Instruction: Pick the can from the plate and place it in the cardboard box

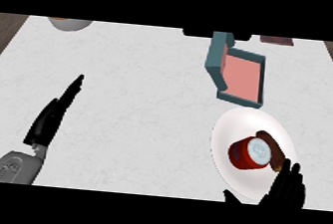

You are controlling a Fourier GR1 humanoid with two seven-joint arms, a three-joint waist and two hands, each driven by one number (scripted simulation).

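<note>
**Head view: can on the plate, right hand open beside it**

At the far left the left hand (49, 121) hangs over the worktop (141, 92) with fingers straight, holding nothing. Right of centre sits the box (242, 75), teal-walled and pink inside. Just nearer than it lies the white plate (246, 123), carrying the red can (253, 152) with its silver top. A brown item (268, 139) sits against the can's right side. At lower right the right hand (286, 192) is released, its fingers straight and just beside the can, grasping nothing.

The likely trouble is the brown item: closing fingers could catch it along with the can, or nudge the can across the plate. A low carry could also clip the box's near wall.
</note>
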